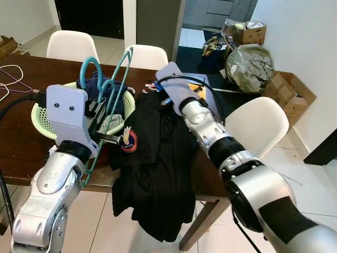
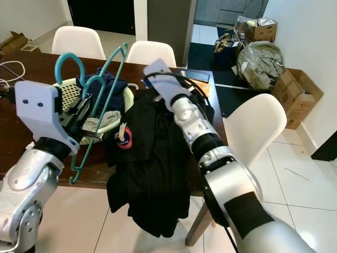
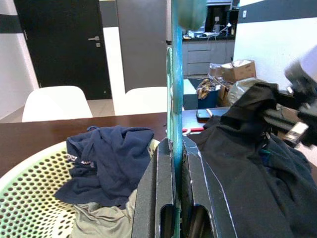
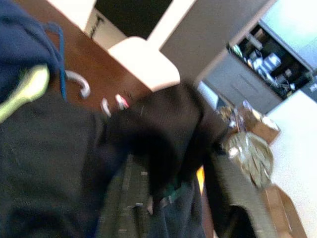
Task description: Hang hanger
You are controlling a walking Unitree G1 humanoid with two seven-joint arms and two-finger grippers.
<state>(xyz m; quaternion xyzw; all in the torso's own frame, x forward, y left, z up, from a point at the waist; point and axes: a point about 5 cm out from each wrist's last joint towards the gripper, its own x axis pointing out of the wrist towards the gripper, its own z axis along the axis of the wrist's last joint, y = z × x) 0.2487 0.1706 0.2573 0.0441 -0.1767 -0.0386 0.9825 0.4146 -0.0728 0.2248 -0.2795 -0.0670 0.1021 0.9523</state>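
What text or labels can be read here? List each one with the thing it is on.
Round red and white patch on the black shirt: it carries lettering, too small to read.
Cardboard box on the floor at the back: markings too small to read.
Navy garment in the green basket: a faint print, blurred and unreadable.
No other text is legible.

Green basket w/ clothes, brown table, white chairs.

right gripper fingers hidden in black garment; right wrist view blurred.
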